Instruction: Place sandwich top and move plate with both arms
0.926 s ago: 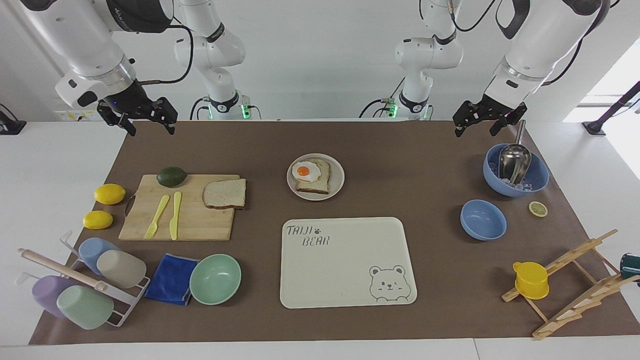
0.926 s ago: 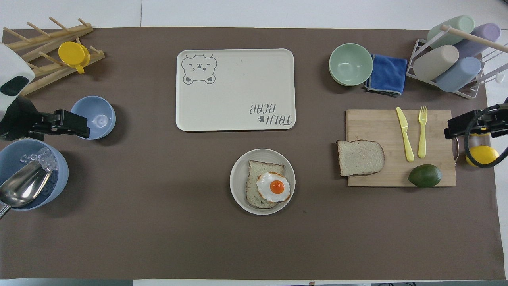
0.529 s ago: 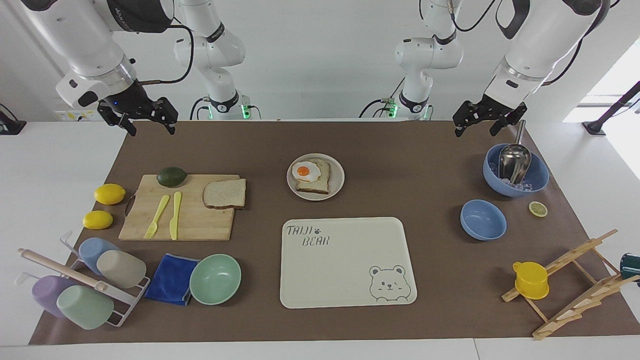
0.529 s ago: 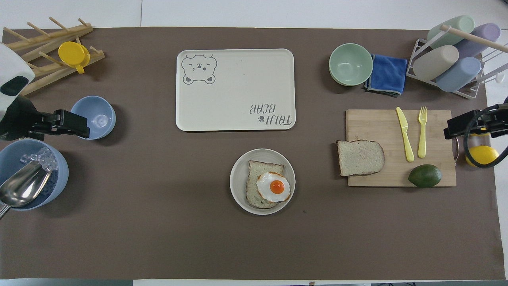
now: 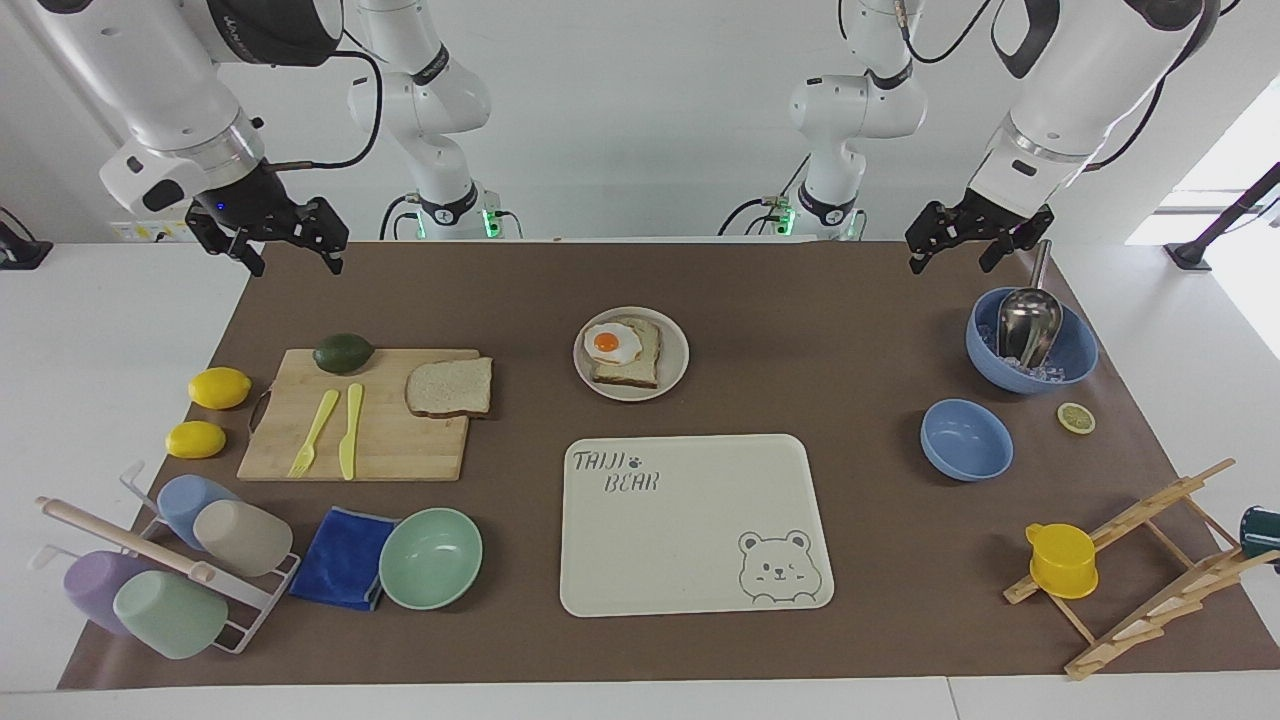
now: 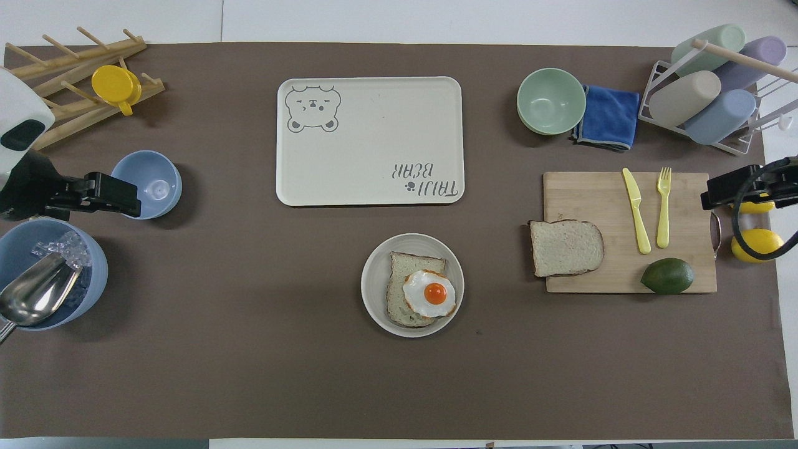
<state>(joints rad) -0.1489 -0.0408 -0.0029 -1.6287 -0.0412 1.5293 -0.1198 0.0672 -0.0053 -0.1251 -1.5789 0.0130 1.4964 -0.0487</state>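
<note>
Both grippers' jaws stand apart, holding nothing. The right gripper (image 5: 286, 243) hangs in the air by the mat's side edge, near the cutting board; in the overhead view only its black tip (image 6: 729, 190) shows, cut off at the frame edge, with a cable loop partly hiding two lemons (image 6: 757, 243). The left gripper (image 5: 962, 243) hovers over the mat near the large blue bowl (image 5: 1075, 355) holding ice and a metal scoop (image 5: 1028, 318); from overhead most of it is in view and it covers part of the small blue bowl (image 6: 149, 184). The sandwich top (image 5: 450, 387) is a roughly square, light speckled slice with darker crust, lying flat on the cutting board (image 5: 400, 445) with one edge overhanging the board toward the plate. The plate (image 5: 673, 372) is round and beige, at mid-table, nearer the robots than the bear tray (image 5: 690, 540), carrying a bread slice (image 5: 640, 365) with a fried egg (image 5: 611, 343) that hides part of it. Avocado (image 5: 343, 352), fork (image 5: 314, 432) and knife (image 5: 350, 430) share the board.
</note>
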